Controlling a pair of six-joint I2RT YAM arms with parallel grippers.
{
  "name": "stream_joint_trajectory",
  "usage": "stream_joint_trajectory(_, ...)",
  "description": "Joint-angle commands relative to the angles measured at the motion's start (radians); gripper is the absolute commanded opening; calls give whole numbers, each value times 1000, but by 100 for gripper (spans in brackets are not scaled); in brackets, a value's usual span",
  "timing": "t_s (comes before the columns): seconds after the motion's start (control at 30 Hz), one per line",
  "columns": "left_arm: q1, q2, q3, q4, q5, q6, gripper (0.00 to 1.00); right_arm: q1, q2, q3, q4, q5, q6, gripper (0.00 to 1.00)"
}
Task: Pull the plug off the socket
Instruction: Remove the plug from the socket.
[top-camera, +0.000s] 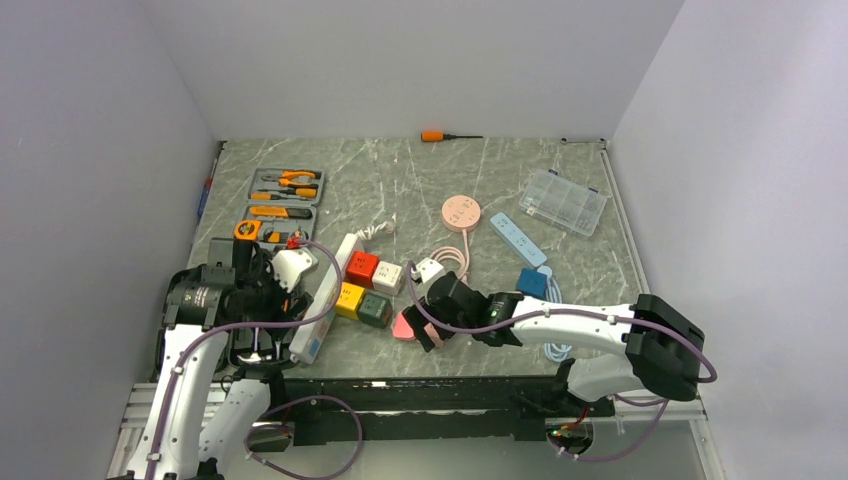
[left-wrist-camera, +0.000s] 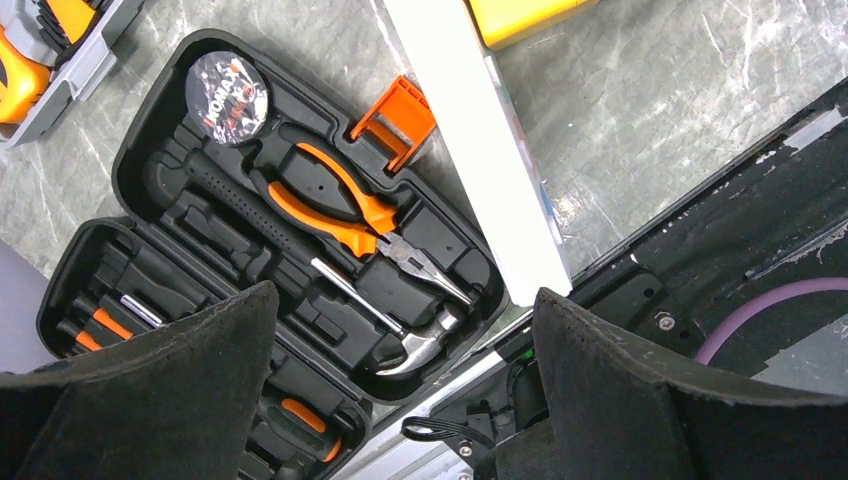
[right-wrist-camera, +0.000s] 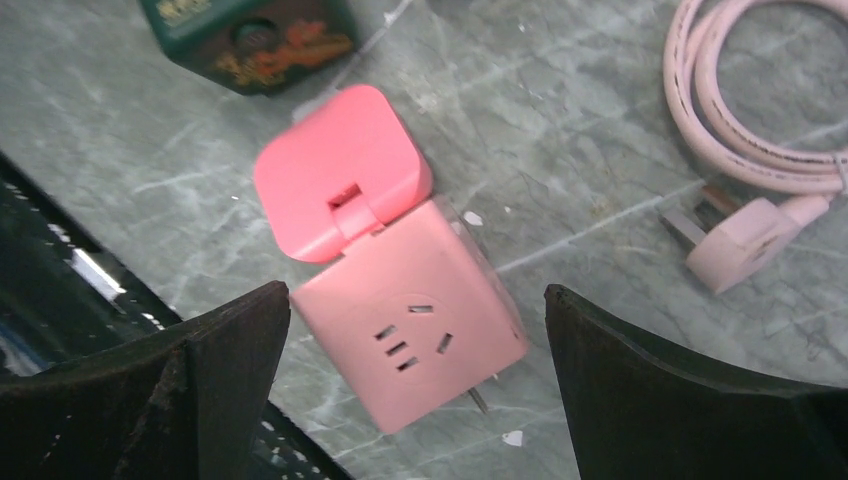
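The socket (top-camera: 328, 295), a long white power strip, lies slanted on the left of the table, and its near end (left-wrist-camera: 480, 160) shows in the left wrist view. Red (top-camera: 362, 268), white (top-camera: 388, 277), yellow (top-camera: 349, 299) and green (top-camera: 375, 310) cube adapters sit along its right side. A pink cube plug (right-wrist-camera: 410, 320) with a hinged flap (right-wrist-camera: 340, 170) and a bare metal pin lies on the table apart from the strip. My right gripper (right-wrist-camera: 415, 292) stands open astride it (top-camera: 425, 325). My left gripper (left-wrist-camera: 400, 300) is open and empty, above the black tool case.
A black tool case (left-wrist-camera: 250, 230) with pliers and a hammer lies left of the strip at the table's front edge. Further back are a grey tool tray (top-camera: 283, 200), a pink disc (top-camera: 461, 211), a light-blue strip (top-camera: 518, 238), a clear organiser box (top-camera: 563, 200) and a pink corded plug (right-wrist-camera: 745, 240).
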Motion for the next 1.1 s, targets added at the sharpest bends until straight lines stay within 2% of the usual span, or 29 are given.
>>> stream_joint_trajectory(0.0, 4, 5, 44, -25, 0, 18, 98, 2, -22, -37, 92, 45, 8, 100)
stream_joint_trajectory(0.27, 4, 27, 75, -50, -12, 25, 99, 17, 76, -17, 125, 7, -43, 100)
stream_joint_trajectory(0.4, 4, 29, 79, -70, -19, 34, 98, 39, 112, -5, 123, -3, -47, 96)
stream_joint_trajectory(0.73, 5, 34, 98, -66, -31, 45, 99, 107, 92, 3, 70, 43, -23, 93)
stream_joint_trajectory(1.07, 4, 49, 91, -49, 1, 37, 99, 116, 123, 20, 65, 91, -56, 91)
